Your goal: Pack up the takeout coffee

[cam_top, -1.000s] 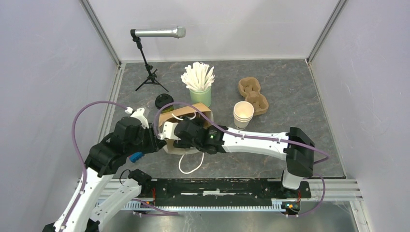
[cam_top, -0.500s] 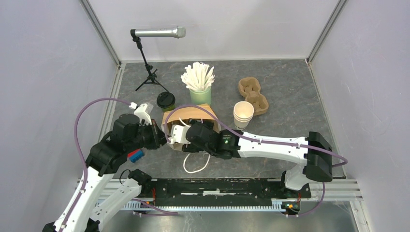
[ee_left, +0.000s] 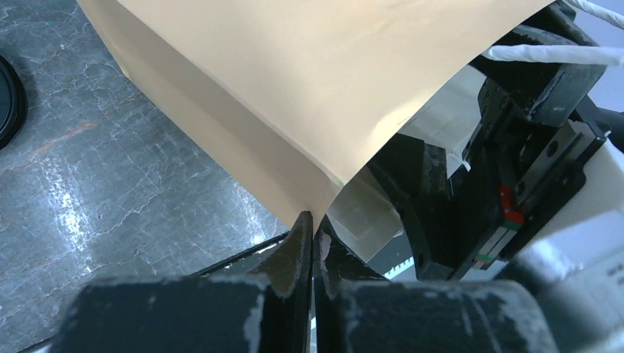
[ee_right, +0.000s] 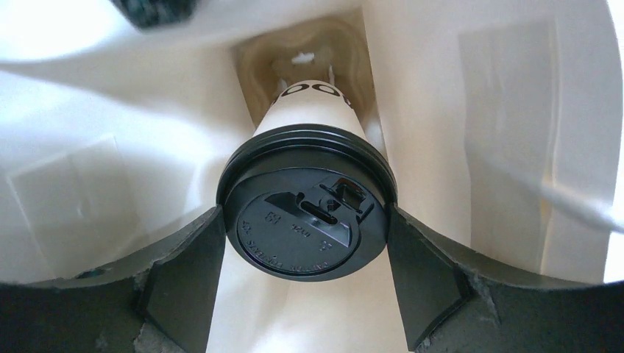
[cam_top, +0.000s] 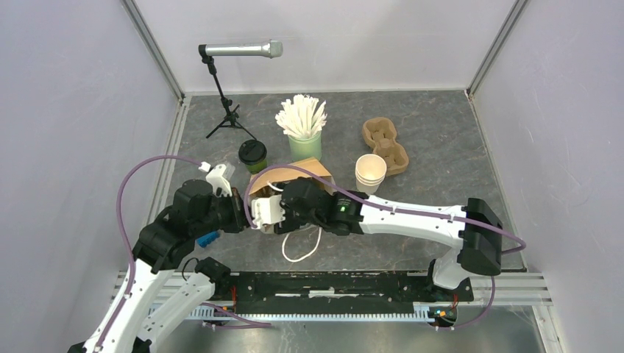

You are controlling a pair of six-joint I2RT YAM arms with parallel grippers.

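While the left gripper pinches the bag by its edge, the right gripper squeezes the white cup, mid-frame, inside.

The paper bag looks matt, the white paper cup smooth, its black plastic lid glossy, the tabletop stone-like.

**Caller:** White-shelled left arm, black joints, and a purple cable arcing off it!

**Analyst:** The white right arm matches. There's a small green light, and the right gripper has black fingers, scuffed grey.
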